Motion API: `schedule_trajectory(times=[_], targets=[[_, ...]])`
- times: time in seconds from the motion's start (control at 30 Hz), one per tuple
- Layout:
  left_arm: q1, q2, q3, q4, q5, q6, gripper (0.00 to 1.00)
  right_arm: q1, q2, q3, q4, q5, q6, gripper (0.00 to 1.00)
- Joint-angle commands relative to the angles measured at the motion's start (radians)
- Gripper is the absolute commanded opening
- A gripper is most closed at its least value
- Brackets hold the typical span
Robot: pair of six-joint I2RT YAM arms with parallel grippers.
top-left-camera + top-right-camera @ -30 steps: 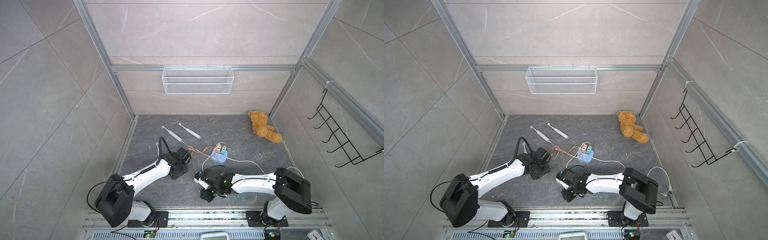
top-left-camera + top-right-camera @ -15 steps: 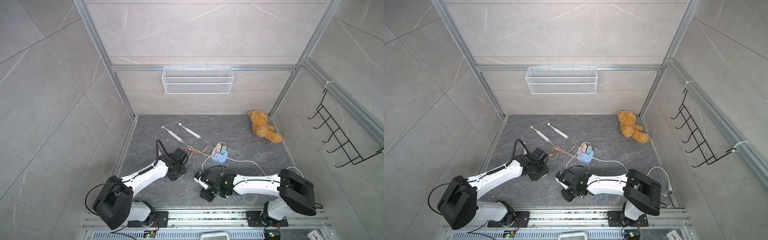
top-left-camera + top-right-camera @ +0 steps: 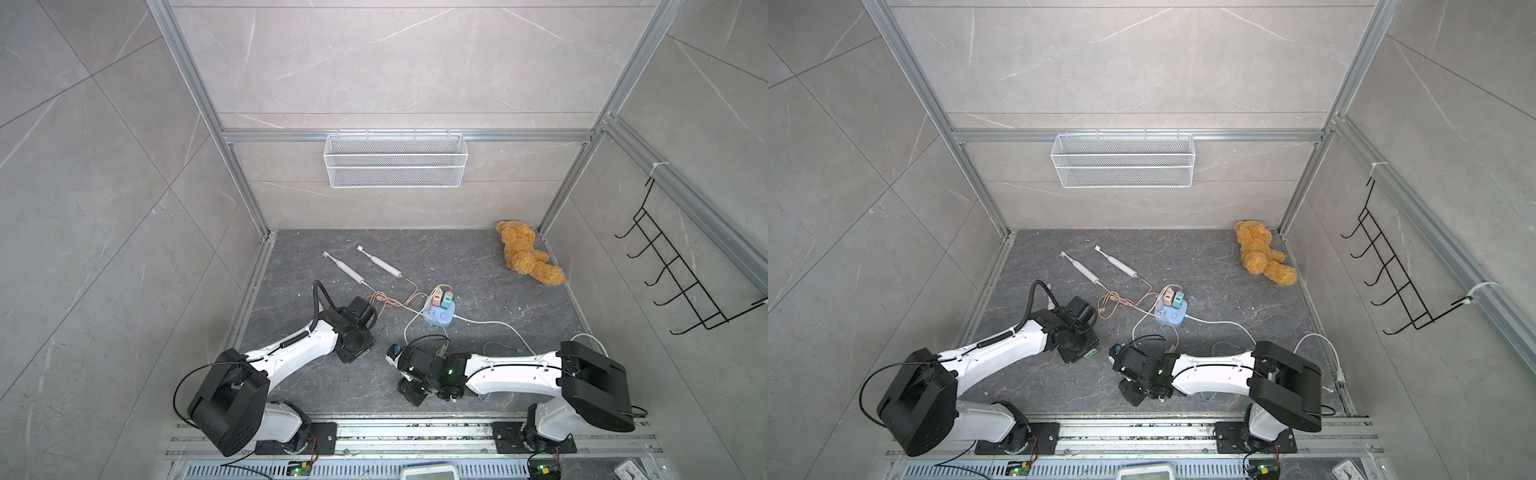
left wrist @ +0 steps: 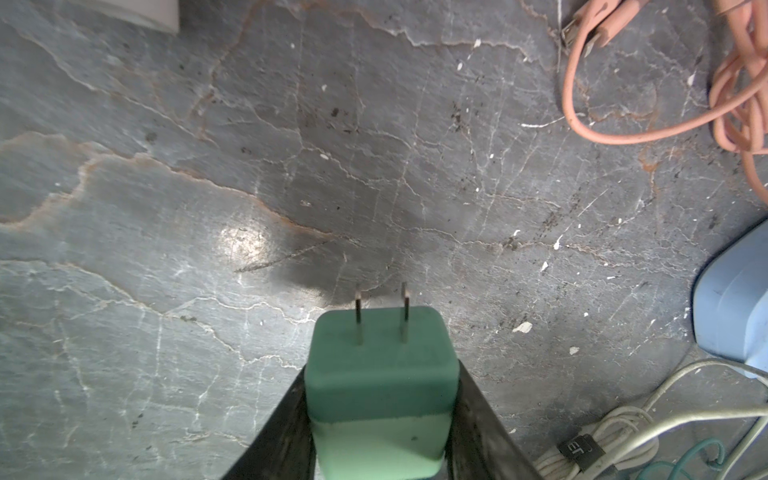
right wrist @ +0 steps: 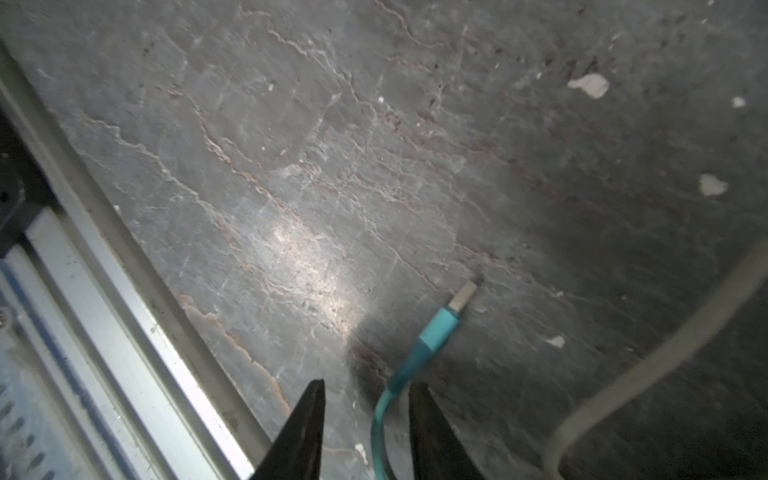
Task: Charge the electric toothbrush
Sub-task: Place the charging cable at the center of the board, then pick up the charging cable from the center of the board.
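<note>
The left gripper (image 4: 380, 376) clamps a green charger (image 4: 376, 353) by its sides, prongs pointing out over the floor (image 4: 208, 208). The right gripper (image 5: 369, 386) stands partly open. A teal cable (image 5: 434, 330) passes unclamped between its fingers, its plug end lying on the floor near the front edge.

Since a second ago the left arm has stayed almost still, and the right jaws have widened.

Two toothbrushes (image 3: 345, 269) lie side by side toward the back left corner, and pink cables (image 3: 386, 299) trail from them toward the strip (image 3: 441, 318). The strip holds two adapters (image 3: 435, 299), one pink and one green. A basket (image 3: 395, 166) hangs on the back wall.
</note>
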Motion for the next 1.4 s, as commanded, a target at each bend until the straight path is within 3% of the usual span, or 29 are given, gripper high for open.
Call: schedule_trajectory(times=[0.0, 0.23, 0.63, 0.77, 0.97, 1.07, 1.37], targets=[[0.007, -0.002, -0.008, 0.001, 0.004, -0.016, 0.0, 0.001, 0.038, 0.043, -0.024, 0.11, 0.057, 0.36], [0.01, -0.014, -0.02, 0.002, -0.007, -0.018, 0.0, 0.004, 0.092, 0.08, -0.084, 0.222, 0.12, 0.32], [0.013, -0.016, -0.032, 0.005, -0.007, -0.018, 0.0, 0.004, 0.158, 0.087, -0.116, 0.253, 0.175, 0.22], [0.013, -0.011, -0.031, 0.004, -0.004, -0.018, 0.0, 0.005, 0.178, 0.081, -0.098, 0.246, 0.166, 0.13], [0.019, -0.036, -0.039, -0.008, -0.012, -0.027, 0.0, 0.004, 0.114, 0.047, -0.044, 0.199, 0.122, 0.01], [0.023, -0.044, -0.037, -0.015, -0.007, -0.034, 0.0, 0.004, 0.065, 0.013, 0.018, 0.143, 0.08, 0.0], [0.025, -0.003, -0.05, -0.039, 0.067, -0.081, 0.0, -0.008, -0.097, -0.169, 0.376, -0.172, 0.021, 0.0]])
